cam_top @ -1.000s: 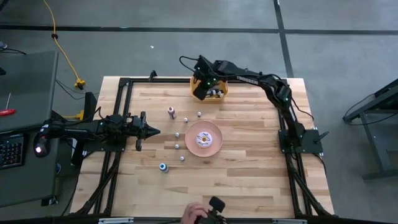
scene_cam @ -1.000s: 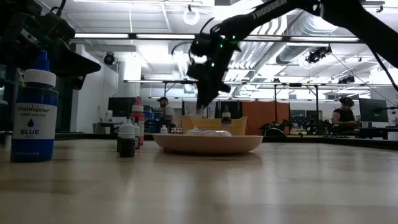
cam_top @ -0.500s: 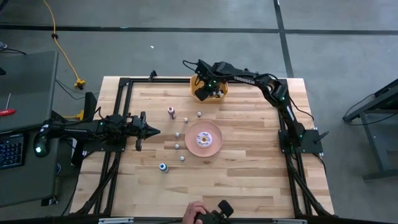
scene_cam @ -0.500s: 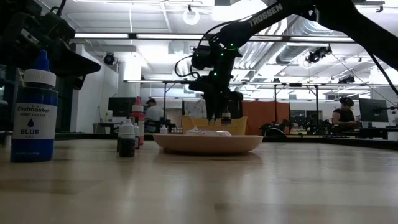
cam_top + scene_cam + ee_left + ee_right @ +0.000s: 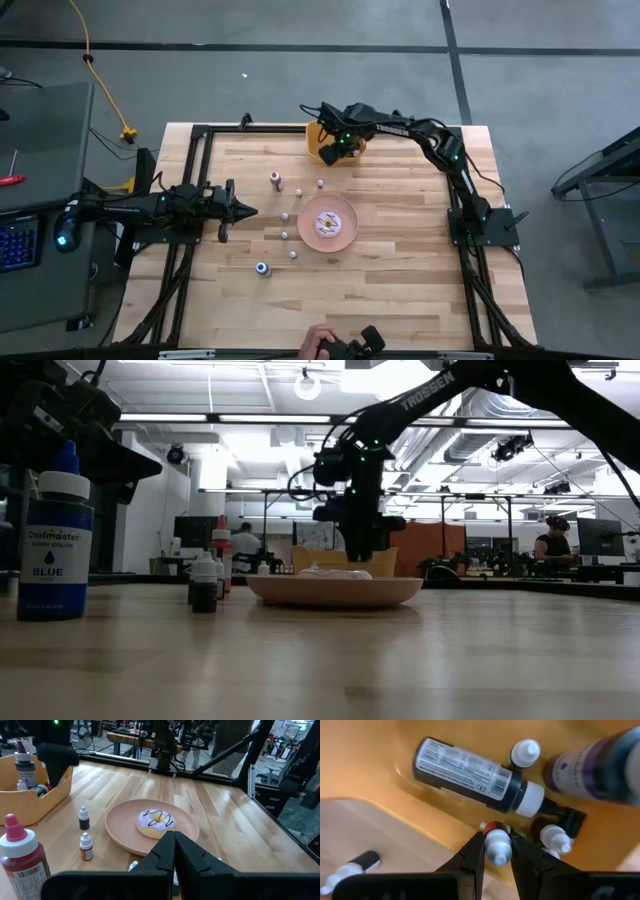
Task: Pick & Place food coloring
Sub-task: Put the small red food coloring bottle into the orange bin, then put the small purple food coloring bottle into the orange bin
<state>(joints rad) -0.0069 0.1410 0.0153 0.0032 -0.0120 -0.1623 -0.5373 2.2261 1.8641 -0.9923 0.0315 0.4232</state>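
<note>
My right gripper (image 5: 497, 851) is clamped on a small white-capped food coloring bottle (image 5: 497, 845), held over the orange bin (image 5: 380, 775). For a clean drop, I should lower it into the gap beside the lying dark bottle (image 5: 470, 775) before releasing. The right wrist view shows this grip; in the high view the arm hides it.

White-capped food coloring bottle (image 5: 497, 847) pinched in right hand (image 5: 497, 851) over orange bin (image 5: 380, 775); others scattered on table.

Right gripper (image 5: 497, 851) clamped; left gripper (image 5: 174, 851) closed.
</note>
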